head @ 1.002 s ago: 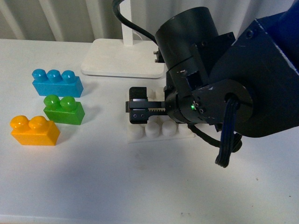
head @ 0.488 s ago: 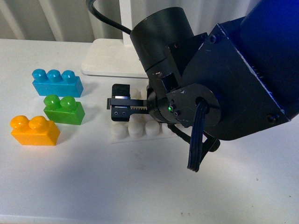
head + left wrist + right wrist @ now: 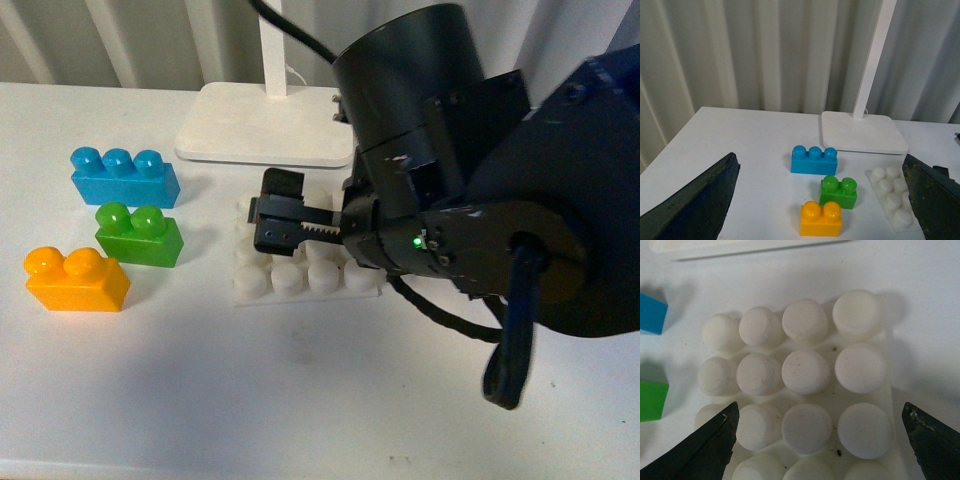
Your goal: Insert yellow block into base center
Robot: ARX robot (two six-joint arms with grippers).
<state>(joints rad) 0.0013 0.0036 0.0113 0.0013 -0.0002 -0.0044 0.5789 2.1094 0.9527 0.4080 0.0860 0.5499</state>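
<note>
Front view: yellow block (image 3: pixel 77 279) is orange-yellow with two round studs. It sits upright on the tabletop (image 3: pixel 250 390), at 9 o'clock from the base (image 3: pixel 262 285) and well apart from it, just beside the green brick (image 3: pixel 140 235). Right hand (image 3: pixel 272 222) hangs low over the base, pointing to 9 o'clock.

Left wrist view: left hand (image 3: pixel 819 162) is spread and holds nothing, clear of the tabletop.

Right wrist view: the right hand's fingers (image 3: pixel 702 452) are spread wide, with the base studs between them.

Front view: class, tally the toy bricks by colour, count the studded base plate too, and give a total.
Blue three-stud brick: 1
Green two-stud brick: 1
Yellow block: 1
White studded base: 1
Total: 4
</note>
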